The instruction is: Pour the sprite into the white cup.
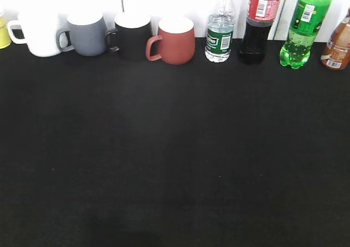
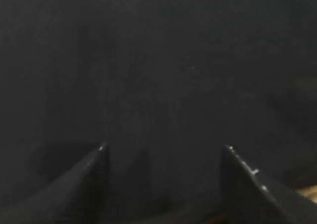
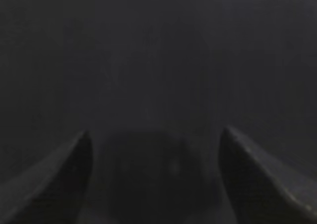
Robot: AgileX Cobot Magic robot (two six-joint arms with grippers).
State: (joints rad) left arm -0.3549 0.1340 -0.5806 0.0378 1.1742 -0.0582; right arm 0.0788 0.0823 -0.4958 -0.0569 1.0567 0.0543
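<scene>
The sprite (image 1: 302, 31), a bright-green bottle with a green-yellow label, stands upright at the back right of the black table. The white cup (image 1: 39, 34) stands at the back left, its handle to the left. Neither gripper shows in the exterior view. In the left wrist view my left gripper (image 2: 164, 147) is open and empty over bare black cloth. In the right wrist view my right gripper (image 3: 155, 133) is open and empty over black cloth. Neither wrist view shows the bottle or the cup.
Along the back wall stand a grey mug (image 1: 87, 35), a black mug (image 1: 131, 35), a red-brown mug (image 1: 174, 40), a small clear water bottle (image 1: 219, 35), a dark cola bottle (image 1: 258, 31), a brown bottle (image 1: 338, 46) and a yellow object (image 1: 3, 33).
</scene>
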